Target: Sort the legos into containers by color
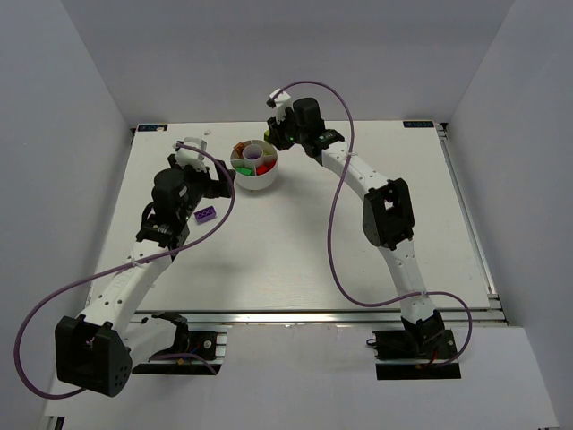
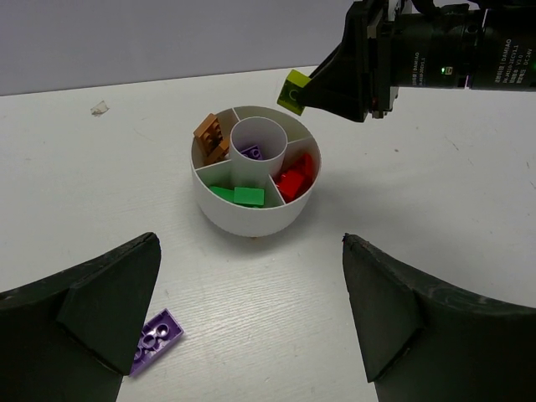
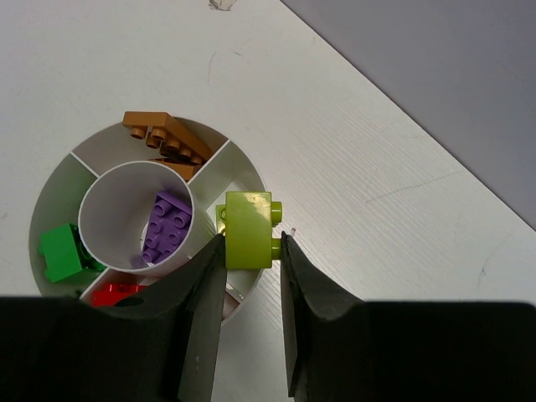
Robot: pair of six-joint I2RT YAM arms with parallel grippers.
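Worktop was mostly bare white. Only one loose piece showed on it, so the sort looked nearly done.

White dish sat toward the far side, upright, between the two arms.

Right hand hung over the dish's far rim, fingers pinched on a lime-yellow brick. The brick was held in the air, not yet dropped. The wedge below it already held a lime-yellow brick in the right wrist view, so it was probably the lime section, though that's a guess.

Left hand was wide open and gripping nothing. It sat high on the near-left side of the dish, pointed at it.

Already sorted in the dish:
- Orange bricks lay in one wedge, tilted against the wall.
- Green bricks lay in the near wedge.
- Red bricks lay in the wedge beside the green.
- A purple brick lay in the centre well.
- A lime-yellow brick lay in the wedge below the right hand.

No mixed colours showed in any section.

Still left to do:
- Release the lime-yellow brick into its wedge.
- Pick up the purple plate. It lay flat on the worktop just beside the left hand's left finger and well apart from the dish. It should go in the centre well with the other purple.

No other loose legos were spotted in any view.
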